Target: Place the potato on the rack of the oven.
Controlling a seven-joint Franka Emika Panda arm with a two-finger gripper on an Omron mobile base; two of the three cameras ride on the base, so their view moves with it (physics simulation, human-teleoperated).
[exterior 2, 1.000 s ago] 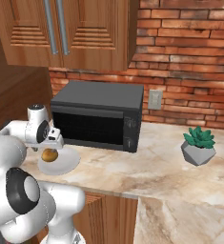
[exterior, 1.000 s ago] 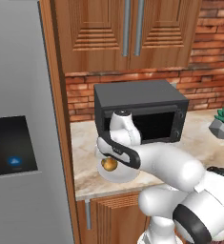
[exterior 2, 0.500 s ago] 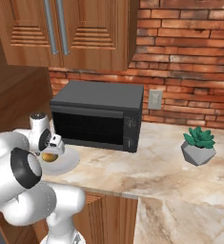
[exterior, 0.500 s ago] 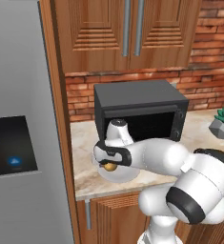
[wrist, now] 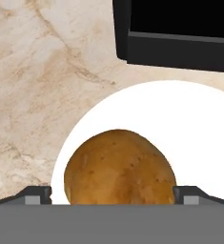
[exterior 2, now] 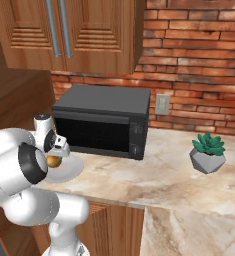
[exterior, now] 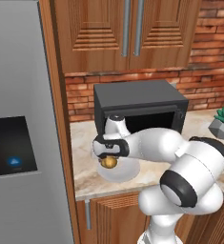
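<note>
**Potato in my end effector, above the plate; oven in front of me**

Left to right across the left base view. A grey fridge [exterior: 23, 143] stands at far left beside a tall wooden panel. The counter [exterior: 85, 167] starts just right of that panel. My end effector [exterior: 108, 153] hangs over its near left part, with the potato [exterior: 108, 162] directly under it.

In the hand view the potato [wrist: 119, 167] sits between my two fingertips [wrist: 37, 194], one at each flank. Judgement: the end effector is pinching the potato across its narrow width. I cannot see pad contact itself.

The white plate [exterior: 119, 169] lies under the potato. From the left base view the potato looks raised off it, though I cannot be sure of the gap. The plate explains the approach from above: the potato sat on it, open from the top.

Behind the plate stands the black oven [exterior: 139, 109], door shut. It is near my wrist, so any lift should go up and back, away from its front. Further right: bare counter, then a potted succulent [exterior 2: 207, 152] well apart.

Task state, by judgement: pickup step in hand. The carry to the oven rack is not yet begun.
</note>
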